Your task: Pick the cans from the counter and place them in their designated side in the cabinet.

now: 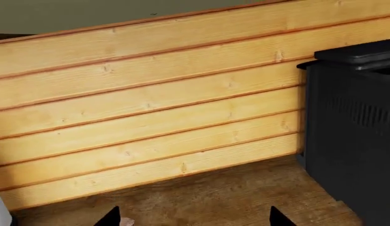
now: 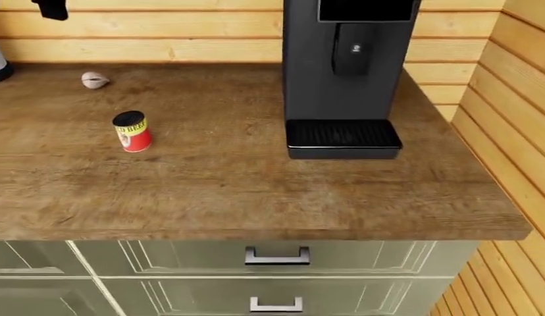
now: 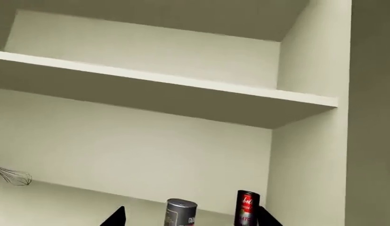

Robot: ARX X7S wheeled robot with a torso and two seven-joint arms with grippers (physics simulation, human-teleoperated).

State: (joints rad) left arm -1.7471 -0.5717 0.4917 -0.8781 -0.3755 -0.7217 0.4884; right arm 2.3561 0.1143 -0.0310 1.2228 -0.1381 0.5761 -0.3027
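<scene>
- Using the black coffee machine [image 2: 343, 72] as the landmark, the head view showed sage-green drawers [image 2: 272, 276] nearest, below the counter's thick front edge.
- The brown wood-grain counter [image 2: 255, 191] spread out above them, with the machine standing toward its back, to the right of centre.
- The short red can [image 2: 132, 131] with its yellow band and dark top stood upright on the counter, well to the left of the machine and a little nearer the front.
- A pale garlic bulb [image 2: 95, 80] lay farther back than the can, also well left of the machine, near the pale wood-plank wall [image 2: 167, 33].
- The left gripper [image 1: 193, 220] showed only two dark fingertips spread wide apart, holding nothing, above the counter beside the machine.
- The right gripper [image 3: 190, 217] pointed into a pale cabinet [image 3: 182, 141]; its tips stood wide apart, empty.
- Inside, beyond those tips, the dark grey can [image 3: 180, 213] stood upright on the cabinet floor, beside a slim red-labelled can [image 3: 247, 207] near the side wall.
- A wire whisk [image 3: 12, 176] showed at the cabinet's far edge, under the shelf [image 3: 163, 80].
</scene>
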